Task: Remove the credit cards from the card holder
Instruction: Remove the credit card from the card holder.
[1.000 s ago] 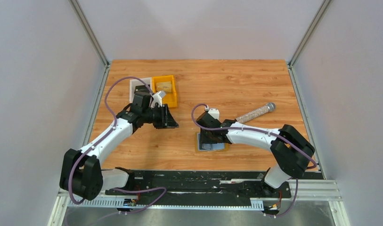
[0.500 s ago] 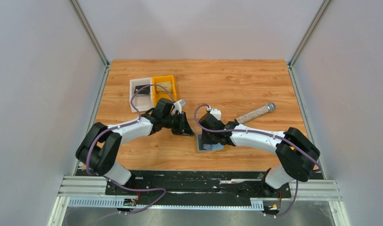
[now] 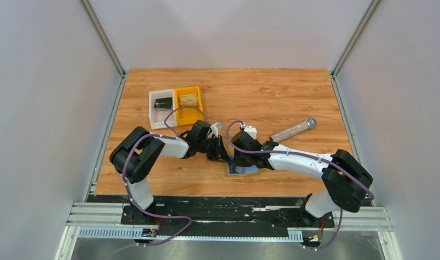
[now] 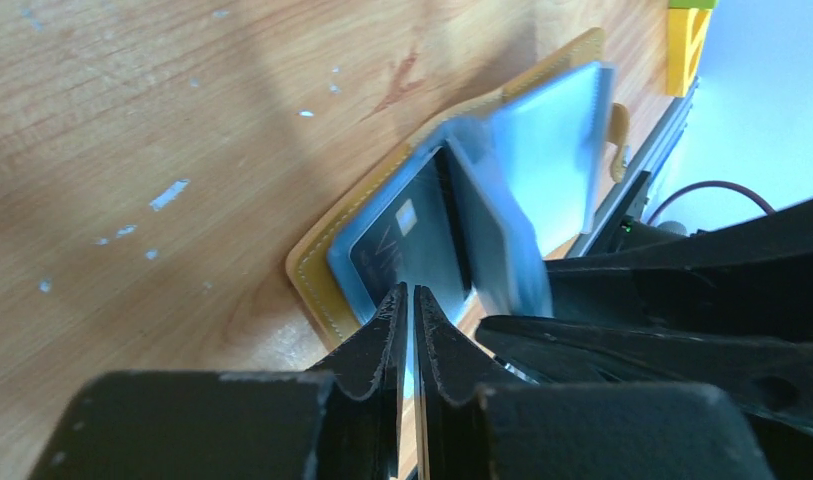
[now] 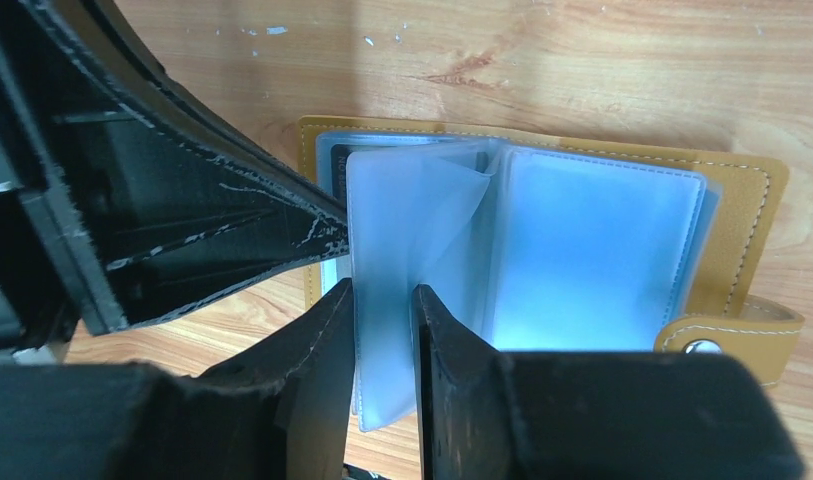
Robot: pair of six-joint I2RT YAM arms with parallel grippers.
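Observation:
The mustard-tan card holder [image 3: 249,171] lies open on the table near the front, its light-blue sleeves fanned up [image 5: 592,245]. My right gripper [image 5: 382,300] is shut on one raised translucent sleeve [image 5: 392,240], holding it up. A dark credit card [image 4: 407,235] shows inside the lowest sleeve on the left side. My left gripper [image 4: 409,295] is shut to a thin slit, its tips at the edge of that sleeve, with nothing seen between them. In the top view the left gripper [image 3: 224,155] and the right gripper [image 3: 239,162] meet over the holder [image 4: 322,265].
A white bin [image 3: 153,115] holding a dark flat card and an orange bin [image 3: 190,114] holding a tan one stand at the back left. A clear tube with a silver cap [image 3: 293,129] lies to the right. The table's front edge and rail run just in front of the holder.
My left arm swung from the bins rightward to the card holder, its jaws narrowing on the way. The right gripper stayed on the holder, closing slightly.

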